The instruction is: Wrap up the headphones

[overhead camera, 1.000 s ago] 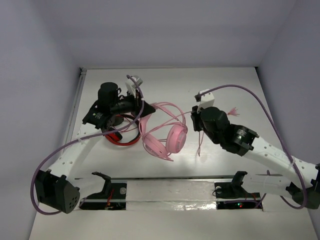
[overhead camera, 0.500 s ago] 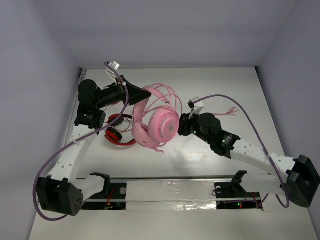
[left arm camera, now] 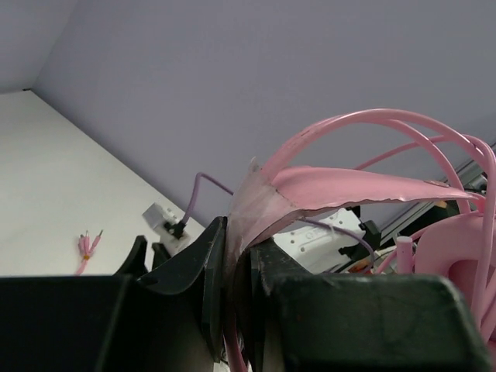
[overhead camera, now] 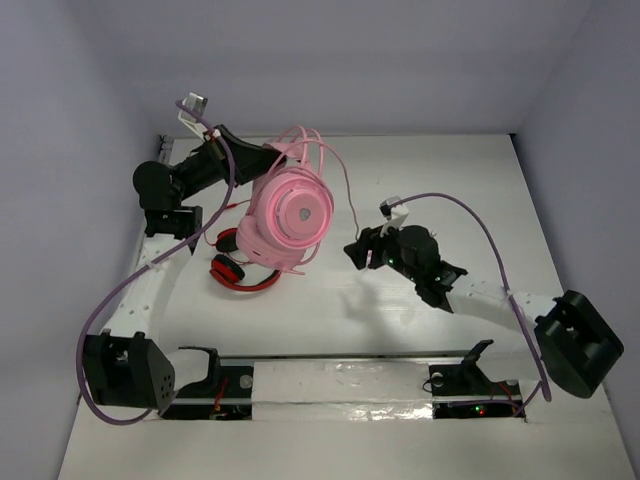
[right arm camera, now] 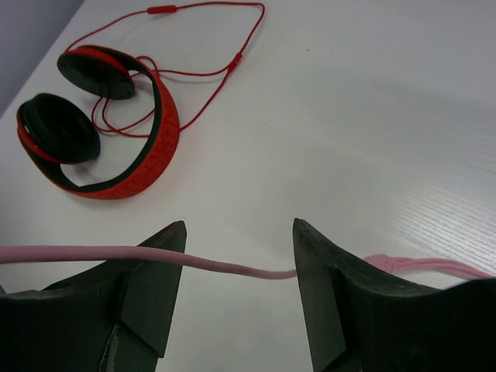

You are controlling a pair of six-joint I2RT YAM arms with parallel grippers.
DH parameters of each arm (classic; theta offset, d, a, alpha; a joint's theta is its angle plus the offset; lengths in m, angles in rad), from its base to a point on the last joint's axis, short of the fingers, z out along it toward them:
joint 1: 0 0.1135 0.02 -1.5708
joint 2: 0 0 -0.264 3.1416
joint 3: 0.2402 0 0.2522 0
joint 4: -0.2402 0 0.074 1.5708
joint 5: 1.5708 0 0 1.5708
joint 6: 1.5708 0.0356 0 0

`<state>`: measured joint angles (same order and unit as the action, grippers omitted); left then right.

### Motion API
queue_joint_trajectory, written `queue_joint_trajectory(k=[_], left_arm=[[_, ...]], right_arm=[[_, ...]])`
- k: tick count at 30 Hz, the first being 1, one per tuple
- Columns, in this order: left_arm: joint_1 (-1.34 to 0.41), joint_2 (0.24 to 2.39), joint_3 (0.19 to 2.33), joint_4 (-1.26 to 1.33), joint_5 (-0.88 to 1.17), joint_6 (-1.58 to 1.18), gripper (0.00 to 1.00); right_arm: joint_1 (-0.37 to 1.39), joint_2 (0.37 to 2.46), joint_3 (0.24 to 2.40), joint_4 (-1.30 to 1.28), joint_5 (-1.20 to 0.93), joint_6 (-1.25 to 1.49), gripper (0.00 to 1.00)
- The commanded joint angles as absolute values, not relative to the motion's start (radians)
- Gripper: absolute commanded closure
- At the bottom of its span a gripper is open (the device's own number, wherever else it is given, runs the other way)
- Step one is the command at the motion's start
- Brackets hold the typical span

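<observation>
The pale pink headphones (overhead camera: 288, 212) hang in the air above the table's left half, one round ear cup facing the top camera. My left gripper (overhead camera: 262, 158) is shut on their pink headband strap (left arm camera: 325, 190), which sits pinched between its black fingers (left arm camera: 198, 267). The thin pink cable (overhead camera: 347, 200) drops from the headband towards my right gripper (overhead camera: 358, 252). That gripper stands open low over the table. The cable (right arm camera: 209, 264) runs loosely across the gap between its fingertips (right arm camera: 167, 240) and is not pinched.
Red-and-black headphones (overhead camera: 240, 270) with a red cable (right arm camera: 194, 46) lie on the table under the lifted pink pair. Purple arm cables (overhead camera: 470, 210) loop above both arms. Grey walls close in the back and sides. A metal rail (overhead camera: 340, 375) runs along the near edge.
The left arm has lifted the pink headphones off the table, up and towards the back left. The right gripper has opened, let go of the cable, and moved left and nearer.
</observation>
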<state>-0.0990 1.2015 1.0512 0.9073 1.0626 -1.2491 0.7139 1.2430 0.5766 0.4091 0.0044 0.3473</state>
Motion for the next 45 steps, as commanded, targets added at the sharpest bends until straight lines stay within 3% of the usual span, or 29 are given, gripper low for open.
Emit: queue_joint_trajectory(k=[1, 9, 12, 14, 15, 16, 18, 24, 31, 37, 41, 45], left_arm=[[-0.097, 1.183, 1.149, 0.986, 1.029, -1.353, 1.00], [-0.078, 1.192, 1.167, 0.997, 0.999, -1.385, 1.00], [-0.068, 1.200, 1.164, 1.014, 0.986, -1.408, 1.00], [-0.057, 1.200, 1.157, 1.022, 0.971, -1.425, 1.00], [-0.057, 1.203, 1.155, 1.025, 0.956, -1.433, 1.00], [-0.046, 1.203, 1.155, 1.022, 0.942, -1.427, 1.00], [-0.046, 1.201, 1.166, 0.945, 0.881, -1.372, 1.00], [-0.046, 1.152, 1.094, 0.764, 0.579, -1.227, 1.00], [-0.046, 1.118, 0.951, 0.735, 0.283, -1.204, 1.00], [-0.046, 1.108, 0.905, 0.689, 0.112, -1.157, 1.00], [-0.099, 1.106, 0.902, 0.614, 0.011, -1.028, 1.00], [-0.181, 1.117, 0.919, 0.534, -0.216, -0.846, 1.00]], right_arm=[[0.700, 1.288, 0.595, 0.511, -0.051, 0.341, 0.37], [0.699, 1.433, 0.634, 0.534, -0.063, 0.347, 0.40], [0.699, 1.457, 0.646, 0.532, -0.040, 0.348, 0.47], [0.699, 1.474, 0.652, 0.514, -0.034, 0.356, 0.63], [0.699, 1.477, 0.650, 0.514, -0.044, 0.362, 0.74], [0.699, 1.479, 0.646, 0.517, -0.060, 0.370, 0.93], [0.699, 1.479, 0.637, 0.534, -0.116, 0.408, 1.00], [0.747, 1.424, 0.640, 0.477, -0.127, 0.515, 1.00], [0.989, 1.404, 0.713, 0.246, 0.084, 0.572, 1.00], [1.141, 1.469, 0.810, 0.128, 0.143, 0.606, 1.00], [1.241, 1.499, 0.908, 0.031, 0.208, 0.577, 1.00], [1.347, 1.496, 1.023, -0.135, 0.291, 0.532, 1.00]])
